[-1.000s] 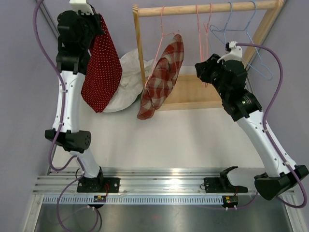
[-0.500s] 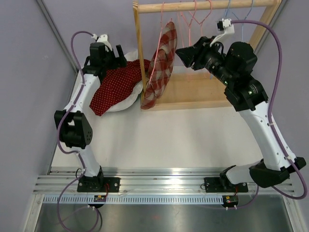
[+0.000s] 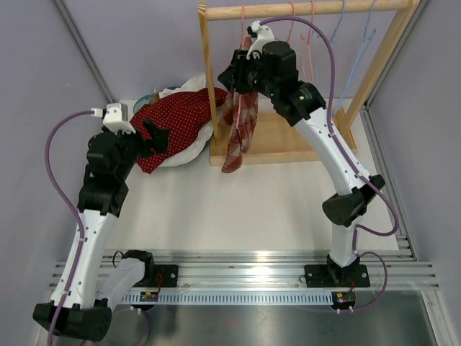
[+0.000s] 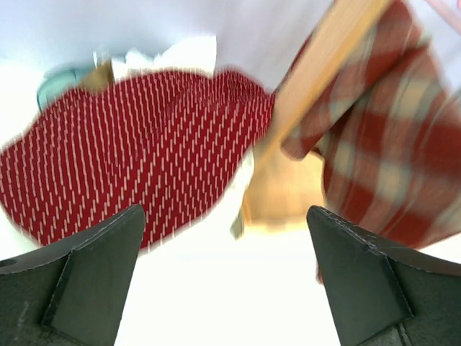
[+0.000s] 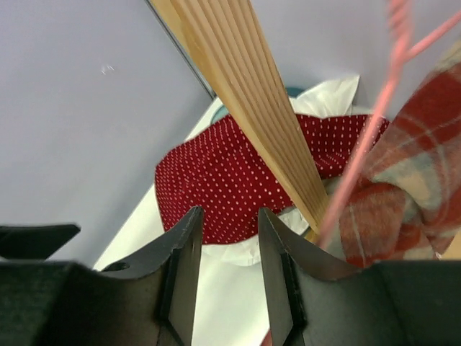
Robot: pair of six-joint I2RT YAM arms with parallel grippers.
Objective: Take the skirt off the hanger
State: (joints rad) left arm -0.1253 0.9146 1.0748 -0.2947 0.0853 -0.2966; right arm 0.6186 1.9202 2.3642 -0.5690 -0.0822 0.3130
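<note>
judging the plaid skirt [image 3: 241,126], hanging from the pink hanger [image 5: 356,155] on the wooden rack [image 3: 207,79], to be light and limp, we are favouring a pinch at its waistband, with the right gripper [image 5: 228,213] narrowly parted and empty and the left gripper [image 4: 227,288] gaping wide, holding nothing.

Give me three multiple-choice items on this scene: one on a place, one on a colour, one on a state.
1. The red dotted skirt is: A. lying on the white cloth beside the wooden rack; B. hanging from the rail; C. folded at the arms' bases.
2. The hanger carrying the plaid skirt is: A. blue; B. green; C. pink.
3. The left gripper is: A. shut on a skirt; B. open, empty; C. shut on a hanger.
Answers: 1A, it sprawls over the pile; 2C, pink wire meets the plaid; 3B, its fingers stand apart.
</note>
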